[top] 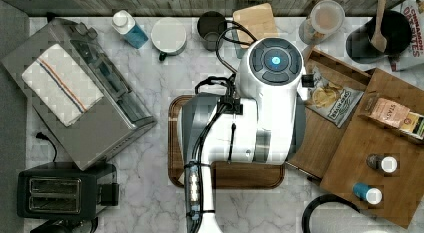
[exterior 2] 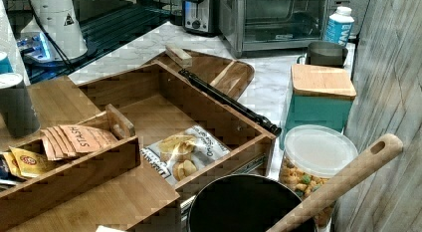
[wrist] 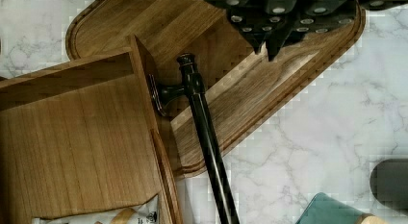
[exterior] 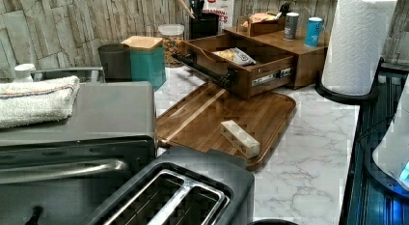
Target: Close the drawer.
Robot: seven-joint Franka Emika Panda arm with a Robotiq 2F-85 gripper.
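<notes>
marble counter (top: 155, 88) | cutting board (exterior: 260, 114) | toaster (top: 55, 190) | toaster oven (top: 90, 123)

**Camera placement: 4 views**

Top view: directly overhead, facing straight down on the marble counter (top: 150, 98), far enough to take in the counter from the toaster oven (top: 75, 93) to the drawer (top: 327, 120).

Left view: low, just behind the toaster oven (exterior: 72, 128), facing across the cutting board (exterior: 226, 119) toward the drawer (exterior: 241, 58).

Right view: close above the drawer (exterior 2: 164, 112), facing back toward the toaster oven (exterior 2: 278, 18); it shares the drawer and the cutting board (exterior 2: 219, 70) with the left view.

Wrist view: near, looking down on the drawer handle (wrist: 204, 132) and the cutting board (wrist: 192, 36).
</notes>
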